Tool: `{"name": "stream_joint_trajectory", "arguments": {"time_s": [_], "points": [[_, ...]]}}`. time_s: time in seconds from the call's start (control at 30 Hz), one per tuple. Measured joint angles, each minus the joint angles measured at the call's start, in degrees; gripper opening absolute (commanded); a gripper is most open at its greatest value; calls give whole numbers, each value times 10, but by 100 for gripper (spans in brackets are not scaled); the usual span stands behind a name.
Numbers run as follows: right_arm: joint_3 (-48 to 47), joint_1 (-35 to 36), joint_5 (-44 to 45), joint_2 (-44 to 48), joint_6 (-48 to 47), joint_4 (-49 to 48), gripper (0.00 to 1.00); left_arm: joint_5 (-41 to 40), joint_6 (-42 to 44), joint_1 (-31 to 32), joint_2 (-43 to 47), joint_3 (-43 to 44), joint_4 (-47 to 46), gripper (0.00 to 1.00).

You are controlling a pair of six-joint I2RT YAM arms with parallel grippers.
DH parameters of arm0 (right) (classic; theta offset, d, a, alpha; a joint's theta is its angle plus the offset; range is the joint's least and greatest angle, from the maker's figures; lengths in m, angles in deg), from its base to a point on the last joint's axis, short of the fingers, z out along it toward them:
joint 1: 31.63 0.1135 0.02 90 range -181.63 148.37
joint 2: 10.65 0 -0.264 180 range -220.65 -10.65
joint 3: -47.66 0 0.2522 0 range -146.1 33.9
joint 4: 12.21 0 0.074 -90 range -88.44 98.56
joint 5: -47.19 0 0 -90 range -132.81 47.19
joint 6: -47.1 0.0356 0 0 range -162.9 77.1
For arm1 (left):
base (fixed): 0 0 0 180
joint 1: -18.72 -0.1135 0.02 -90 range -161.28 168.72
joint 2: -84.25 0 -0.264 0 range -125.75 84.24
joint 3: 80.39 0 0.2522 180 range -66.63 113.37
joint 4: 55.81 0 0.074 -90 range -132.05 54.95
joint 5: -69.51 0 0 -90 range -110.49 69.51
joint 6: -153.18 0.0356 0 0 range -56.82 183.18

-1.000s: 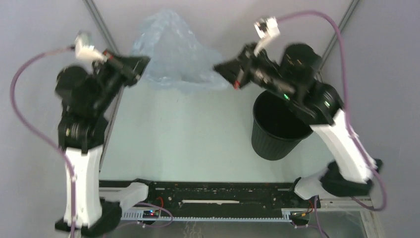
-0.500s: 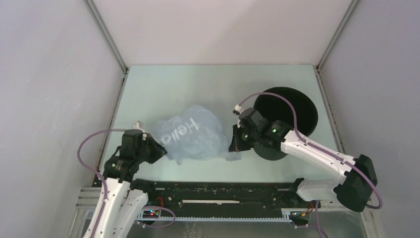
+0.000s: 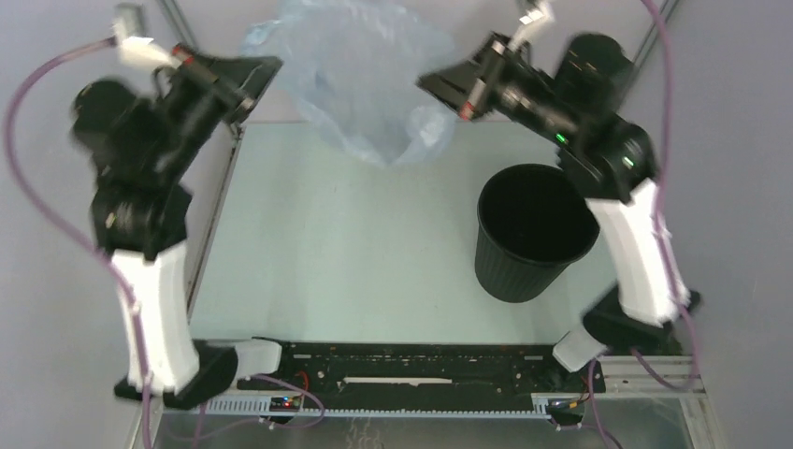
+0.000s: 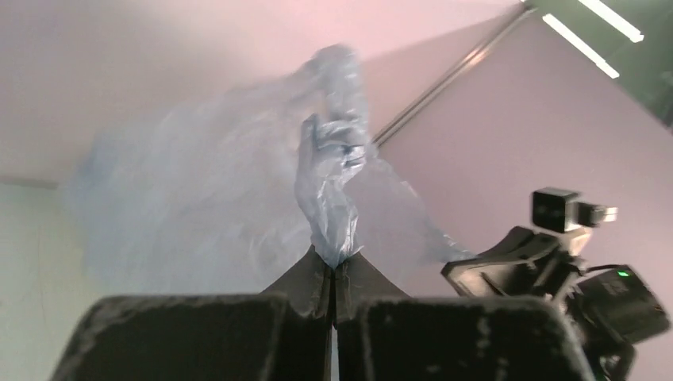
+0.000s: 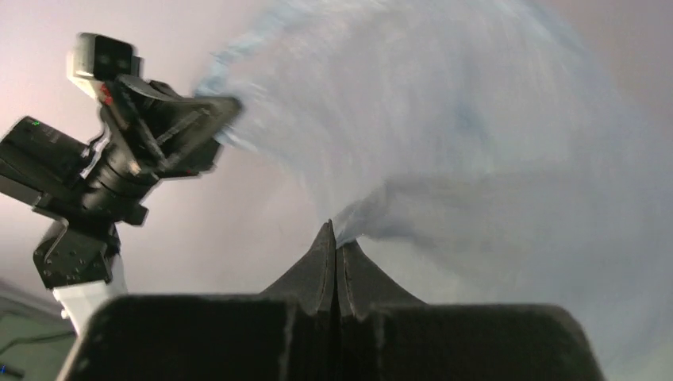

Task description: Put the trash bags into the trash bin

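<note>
Half a second ago the trash bag (image 3: 360, 79) lay crumpled on the surface (image 3: 355, 253) between two low-slung arms, its white lettering facing up. Now it hangs high in the air at the far end of the enclosure, stretched between both arms and sagging to a point in the middle. The hold resembles the raised one of a second ago, though the film now spreads higher and farther right.

The trash bin (image 3: 524, 267) stands upright on the right side of the surface, mouth open upward, its inside dark. The bag is wholly outside it, hanging up and to the left of the rim, well apart.

Both arms rear up from their bases with wrists turned inward toward each other. The left pincer (image 3: 257, 75) is pressed together on a twisted wad of the pale blue film at the bag's left edge. The right pincer (image 3: 435, 84), fingers likewise together, pinches the film at the bag's right edge, above and behind the bin.
</note>
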Motion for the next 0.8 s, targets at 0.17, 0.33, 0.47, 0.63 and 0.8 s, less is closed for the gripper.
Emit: {"name": "stream_joint_trajectory", "arguments": {"time_s": [0.17, 0.33, 0.47, 0.63, 0.8], "points": [[448, 8, 13, 305, 4, -158, 0, -38, 15, 0, 233, -240, -77, 0], [741, 13, 3, 372, 21, -190, 0, -49, 16, -4, 411, -655, -77, 0], [860, 62, 17, 282, 23, -136, 0, -36, 8, -4, 406, -906, 25, 0], [878, 108, 15, 290, 17, -94, 0, -47, 3, -5, 507, -879, 95, 0], [706, 30, 3, 261, 5, -93, 0, -44, 15, -6, 335, -648, 79, 0]]}}
